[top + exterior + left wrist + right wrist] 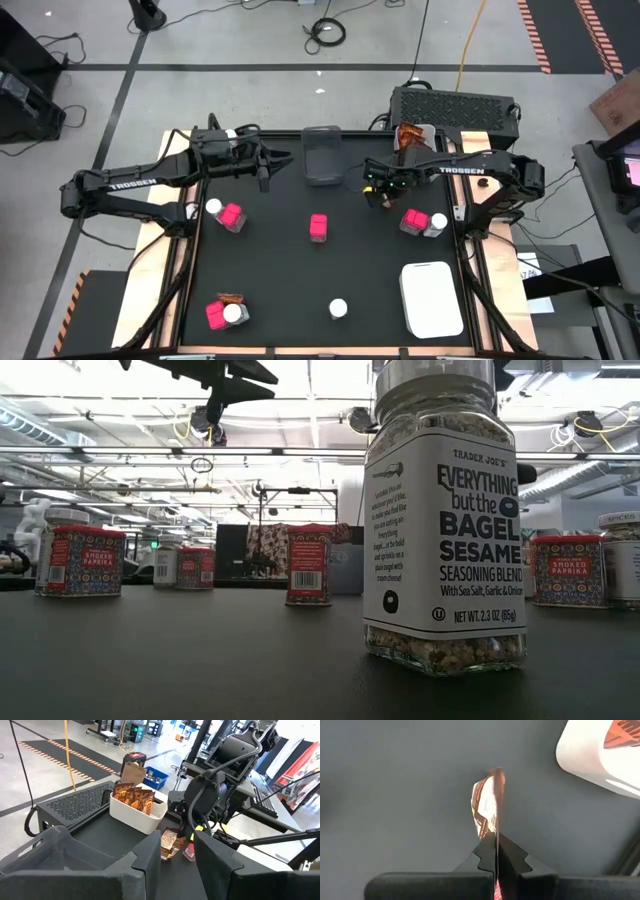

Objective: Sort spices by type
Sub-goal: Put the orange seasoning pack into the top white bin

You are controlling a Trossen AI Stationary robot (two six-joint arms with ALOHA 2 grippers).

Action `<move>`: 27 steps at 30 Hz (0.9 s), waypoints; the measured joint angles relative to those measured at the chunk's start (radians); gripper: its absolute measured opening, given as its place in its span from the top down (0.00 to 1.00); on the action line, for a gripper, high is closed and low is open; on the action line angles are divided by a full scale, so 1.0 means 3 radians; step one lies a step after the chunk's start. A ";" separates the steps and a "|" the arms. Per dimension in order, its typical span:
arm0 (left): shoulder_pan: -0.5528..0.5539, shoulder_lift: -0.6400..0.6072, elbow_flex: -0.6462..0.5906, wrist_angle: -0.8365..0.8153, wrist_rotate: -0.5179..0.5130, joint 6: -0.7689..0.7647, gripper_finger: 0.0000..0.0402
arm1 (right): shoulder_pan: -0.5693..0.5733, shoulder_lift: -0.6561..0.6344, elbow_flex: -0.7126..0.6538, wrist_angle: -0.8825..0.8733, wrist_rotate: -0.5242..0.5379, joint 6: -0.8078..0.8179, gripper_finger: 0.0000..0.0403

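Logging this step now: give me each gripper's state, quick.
Left gripper: partly open, holding nothing, hovering near the dark grey tray.
Right gripper: shut on an orange-red sachet, close to the white bin.

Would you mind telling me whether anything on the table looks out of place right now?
Nothing is spilled or damaged. The right gripper pinches a sachet above the mat, near the bin of sachets.

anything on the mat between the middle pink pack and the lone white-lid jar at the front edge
Nothing. In the high view, the dark mat is bare between the pink pack and the jar nearer the front edge.
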 joint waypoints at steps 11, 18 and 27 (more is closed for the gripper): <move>0.0000 0.0000 0.0000 0.0001 0.0000 0.0000 0.70 | -0.0037 0.0000 0.0088 0.0041 -0.0074 -0.0249 0.92; 0.0000 0.0000 0.0000 0.0001 0.0000 0.0001 0.70 | -0.0119 0.0000 0.0396 -0.0071 -0.0179 -0.0335 0.73; 0.0000 0.0000 0.0000 0.0001 0.0001 0.0025 0.70 | -0.0195 0.0000 0.1287 -0.0284 -0.0506 -0.2221 0.56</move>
